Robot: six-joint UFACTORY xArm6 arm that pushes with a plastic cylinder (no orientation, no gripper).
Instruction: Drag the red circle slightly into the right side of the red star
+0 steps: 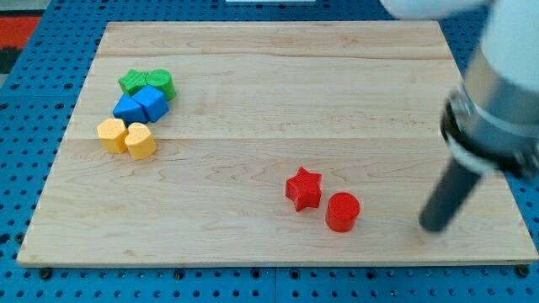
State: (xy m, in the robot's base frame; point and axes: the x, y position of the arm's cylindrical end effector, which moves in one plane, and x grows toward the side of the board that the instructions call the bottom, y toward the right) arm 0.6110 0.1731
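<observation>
The red circle [343,211] sits on the wooden board [269,101] in the lower right part of the view. The red star [303,188] lies just up and to the left of it, almost touching. My tip [433,225] sweeps just over the board to the right of the red circle, about a hundred pixels away and a little lower. It touches no block.
A cluster of blocks sits at the view's upper left: a green star [132,82] and a green block [160,83], a blue block [129,108] and a blue cube [152,103], a yellow hexagon [111,134] and a yellow heart [141,140]. The arm's body [497,101] looms at the right.
</observation>
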